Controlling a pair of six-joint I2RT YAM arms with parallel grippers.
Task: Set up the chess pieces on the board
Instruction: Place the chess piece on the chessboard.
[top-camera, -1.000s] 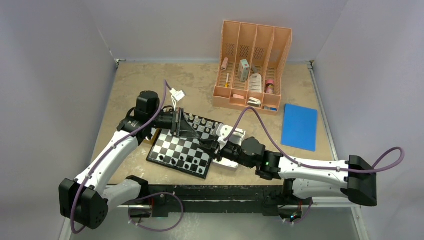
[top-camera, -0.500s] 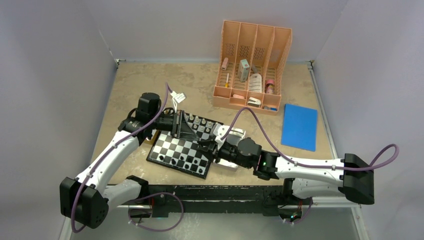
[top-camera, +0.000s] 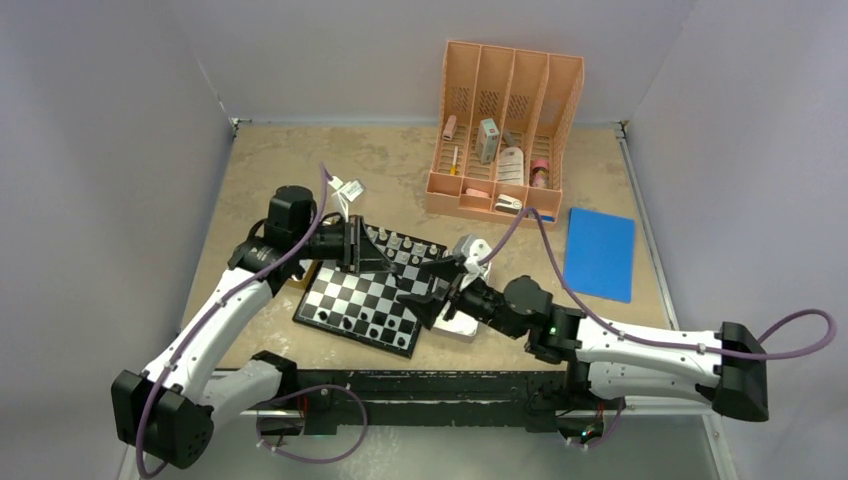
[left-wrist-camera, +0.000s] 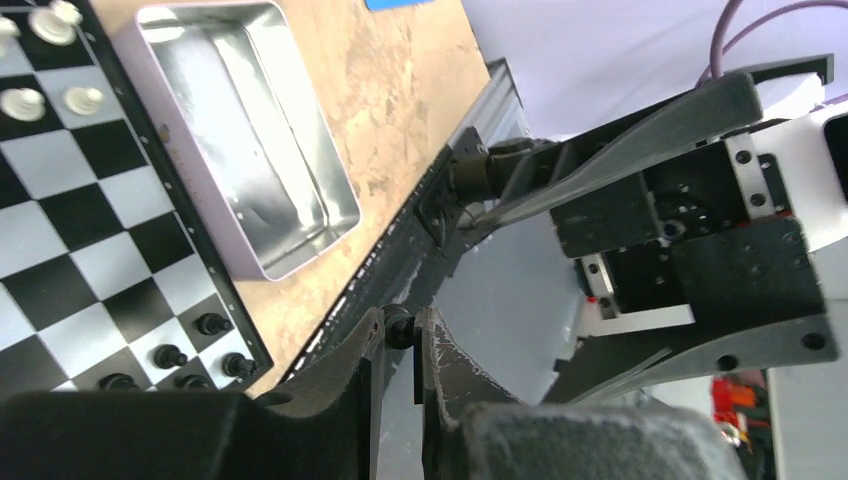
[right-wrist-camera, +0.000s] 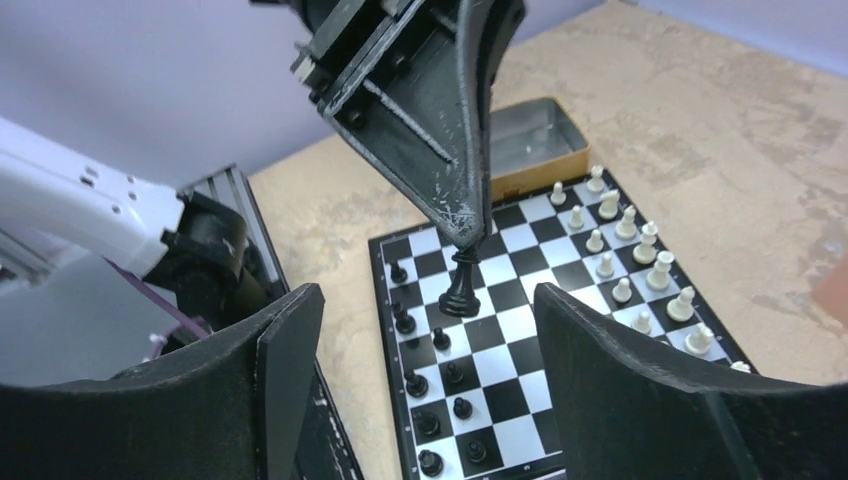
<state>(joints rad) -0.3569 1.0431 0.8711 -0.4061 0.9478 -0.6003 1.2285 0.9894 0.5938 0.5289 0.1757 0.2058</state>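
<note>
The board (top-camera: 352, 300) lies between the arms, its checks plain in the right wrist view (right-wrist-camera: 520, 330). White chess pieces (right-wrist-camera: 625, 245) line its far side and black ones (right-wrist-camera: 405, 322) its near side. My left gripper (left-wrist-camera: 400, 335) is shut on the top of a black piece (right-wrist-camera: 460, 288), which hangs above the board near the black rows. In the left wrist view that piece (left-wrist-camera: 401, 320) shows as a dark knob pinched between the tips. My right gripper (right-wrist-camera: 428, 305) stands wide open, facing the piece with nothing between its fingers (right-wrist-camera: 290, 350).
A silver tin tray (left-wrist-camera: 250, 150) lies against the board's right edge, and a second tin (right-wrist-camera: 525, 135) lies beyond its left end. At the back stands an orange file organizer (top-camera: 505, 130), with a blue pad (top-camera: 600, 252) to the right. The table rail (left-wrist-camera: 400, 250) runs close by.
My right gripper has opened wide and moved only slightly, still close to the black piece. The left gripper stays shut on that piece and has shifted only slightly.
</note>
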